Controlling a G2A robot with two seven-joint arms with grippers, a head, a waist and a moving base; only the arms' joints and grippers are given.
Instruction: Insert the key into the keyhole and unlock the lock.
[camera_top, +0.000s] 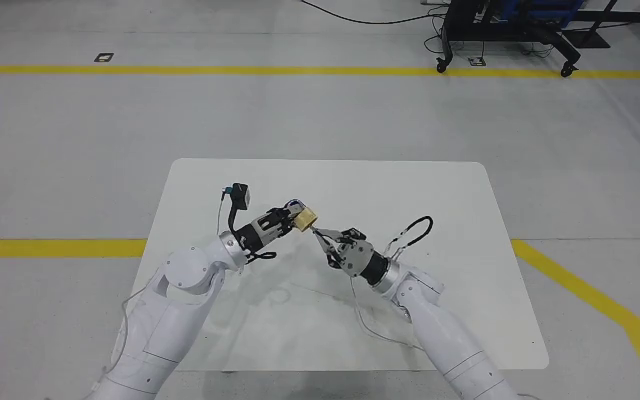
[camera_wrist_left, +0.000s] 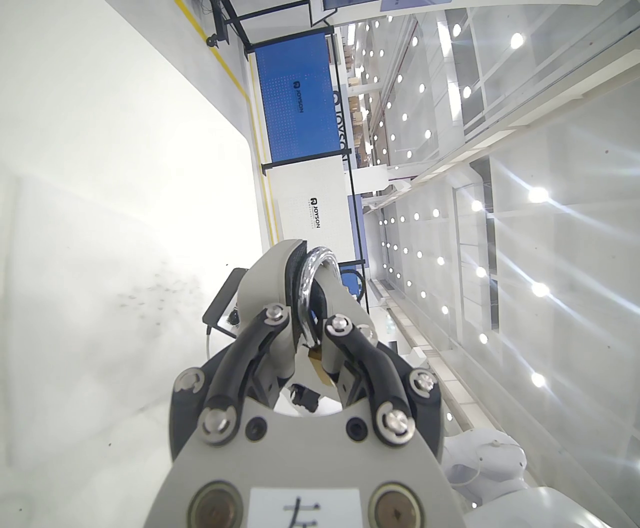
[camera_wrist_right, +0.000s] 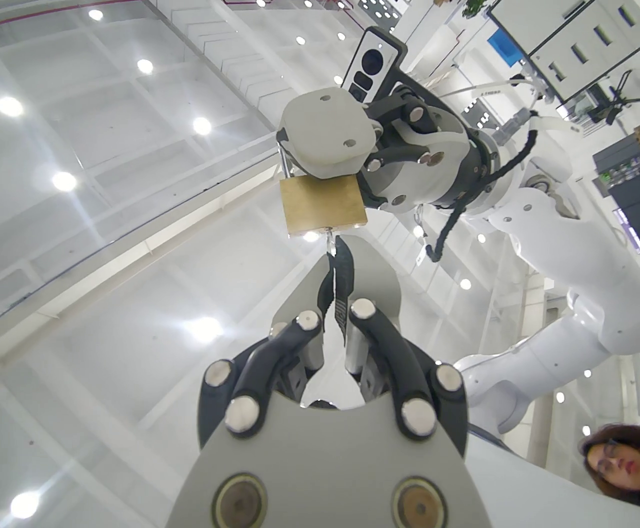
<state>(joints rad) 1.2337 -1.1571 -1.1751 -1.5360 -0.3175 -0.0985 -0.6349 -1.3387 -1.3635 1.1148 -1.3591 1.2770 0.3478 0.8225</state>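
Left tool (camera_wrist_left: 311, 280) is clenching the lock (camera_wrist_right: 322, 205); right tool (camera_wrist_right: 337, 277) is pinching the key (camera_wrist_right: 330, 245) at the keyhole (camera_wrist_right: 328, 230); any tilt is risking jamming.

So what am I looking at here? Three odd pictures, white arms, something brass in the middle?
It is a two-armed robot at a white table. One picture looks down from above its arms. The other two come from cameras on each wrist, so they look tilted. The left hand grips a brass padlock by its metal loop, held above the table. The right hand pinches a small key, its tip touching the padlock's underside.
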